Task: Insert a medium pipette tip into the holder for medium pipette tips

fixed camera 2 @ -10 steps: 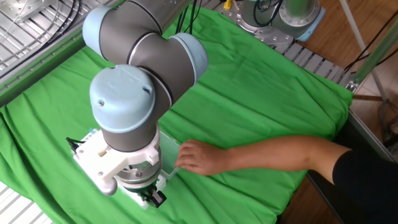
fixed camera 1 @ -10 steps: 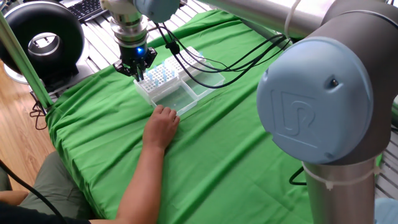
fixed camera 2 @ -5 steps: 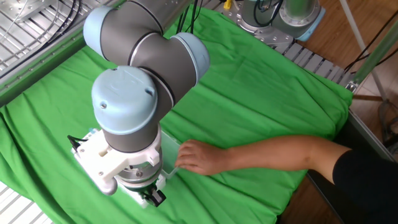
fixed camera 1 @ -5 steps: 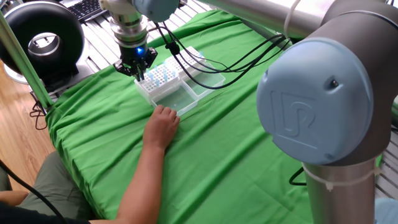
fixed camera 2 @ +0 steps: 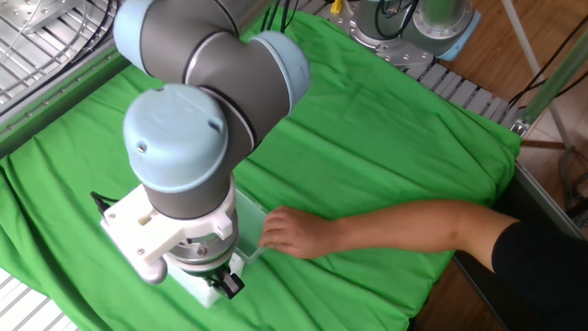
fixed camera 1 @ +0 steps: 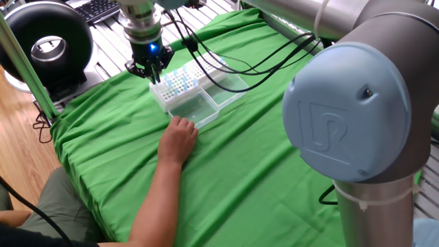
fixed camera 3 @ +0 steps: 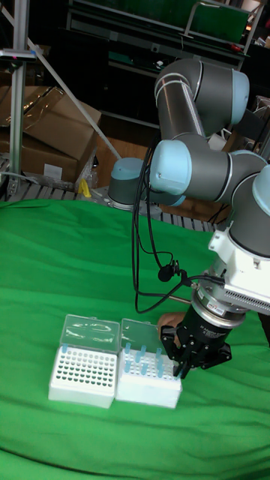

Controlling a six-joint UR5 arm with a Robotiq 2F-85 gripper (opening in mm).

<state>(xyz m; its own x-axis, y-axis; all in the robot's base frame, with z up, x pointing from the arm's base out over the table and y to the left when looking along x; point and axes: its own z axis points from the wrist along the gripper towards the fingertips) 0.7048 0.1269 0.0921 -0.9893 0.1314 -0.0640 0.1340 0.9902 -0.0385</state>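
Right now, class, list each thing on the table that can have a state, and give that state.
Gripper: low at the blue-tip rack's edge; shut.
Blue-tip rack: lid open, a few tips upright.
Dense-grid rack: lid open, holes mostly empty.
Person's hand: resting on the cloth at the edge of a clear lid.

A matt green cloth (fixed camera 3: pixel 45 255) covers the table, softly creased. Both tip racks (fixed camera 3: pixel 82 375) look like smooth white plastic, their hinged lids (fixed camera 3: pixel 91 331) clear and glossy. The arm's joint caps (fixed camera 1: pixel 353 113) are satin light-blue plastic, its links (fixed camera 2: pixel 207 60) smooth grey metal. Upper left of the tall view, cardboard boxes (fixed camera 3: pixel 56 124) look dull brown.
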